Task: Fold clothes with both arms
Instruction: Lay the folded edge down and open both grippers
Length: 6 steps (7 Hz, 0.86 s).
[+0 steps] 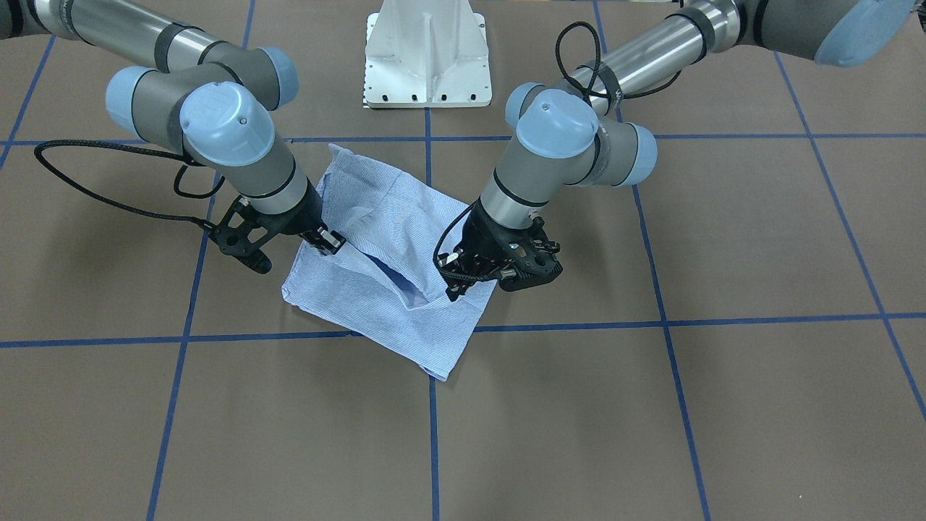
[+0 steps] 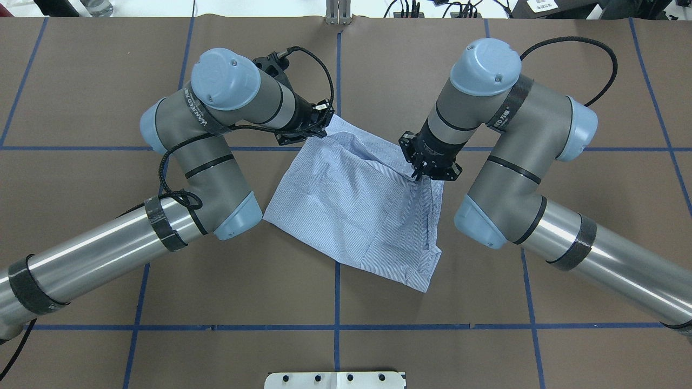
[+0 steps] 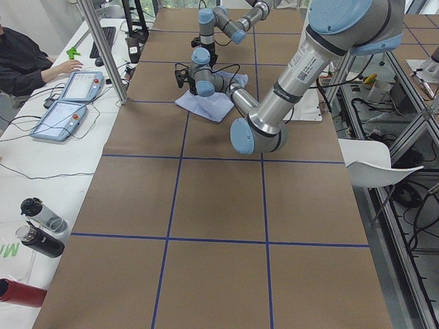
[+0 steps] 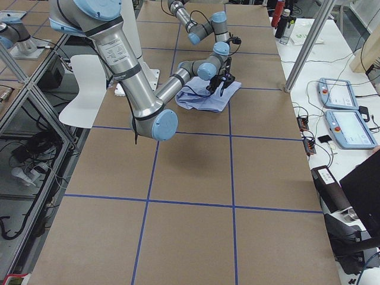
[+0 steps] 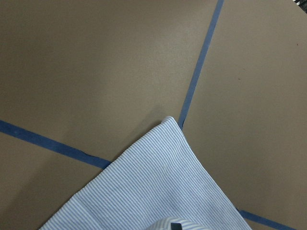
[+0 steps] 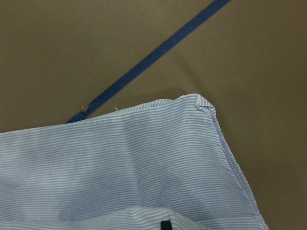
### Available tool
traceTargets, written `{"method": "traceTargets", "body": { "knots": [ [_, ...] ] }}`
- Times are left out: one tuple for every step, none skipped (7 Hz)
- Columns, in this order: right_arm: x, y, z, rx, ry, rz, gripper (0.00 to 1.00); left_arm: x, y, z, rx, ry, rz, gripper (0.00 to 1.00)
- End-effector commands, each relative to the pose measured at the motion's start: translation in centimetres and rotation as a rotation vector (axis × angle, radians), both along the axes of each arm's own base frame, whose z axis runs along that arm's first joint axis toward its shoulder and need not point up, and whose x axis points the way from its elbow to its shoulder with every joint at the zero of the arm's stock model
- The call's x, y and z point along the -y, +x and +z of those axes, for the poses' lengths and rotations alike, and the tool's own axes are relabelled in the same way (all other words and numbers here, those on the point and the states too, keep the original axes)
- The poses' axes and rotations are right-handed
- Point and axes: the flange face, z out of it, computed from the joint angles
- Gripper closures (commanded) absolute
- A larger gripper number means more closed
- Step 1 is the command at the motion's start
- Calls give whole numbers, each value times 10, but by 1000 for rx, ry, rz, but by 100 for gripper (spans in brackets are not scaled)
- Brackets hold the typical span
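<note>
Two hands, one shirt. Nearest me, by my white base (image 2: 335,380), one pointy corner of the shirt (image 2: 357,205) aims back my way. The rest lies mostly flat on the brown table (image 2: 486,351), and it looks folded small already. It is thin cloth w/ tiny blue & white lines, soft & floppy, w/ a few wrinkles & a thicker stitched hem. Further out, on its raised edge, my right gripper (image 2: 417,177) is pinched tight on a bit of cloth. My left gripper (image 2: 323,125) looks closed on the same edge, jaws narrow w/ cloth in between. The edge btw them sits up off the table in a little hump. I think the job now is to bring that edge away from me & lay it on the far part. To do it well: lift both hands the same, keep the edge tight but not tugged, go at one speed, match the corners, then let go. Cloth this soft may sag or slip if one hand lags. Past my hands the table goes on, smooth & dull, w/ blue tape lines (image 5: 201,62) crossing it.
</note>
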Motion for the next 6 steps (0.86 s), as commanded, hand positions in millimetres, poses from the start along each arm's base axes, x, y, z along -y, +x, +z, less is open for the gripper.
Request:
{"method": "traceTargets", "body": {
  "knots": [
    [11, 3, 8, -15, 2, 0, 100, 8, 8, 6, -2, 1, -3, 100],
    [14, 2, 13, -22, 1, -4, 100, 10, 11, 10, -5, 5, -3, 100],
    [15, 4, 13, -21, -1, -1, 100, 11, 12, 11, -6, 6, -4, 100],
    [16, 5, 13, -21, 0, 1, 43, 11, 12, 10, -9, 6, -5, 70],
    [20, 8, 12, -19, -1, 12, 1, 15, 7, 10, -13, 8, -25, 11],
    [27, 17, 12, -18, 0, 26, 0, 23, -1, 10, -12, 6, -42, 4]
  ]
}}
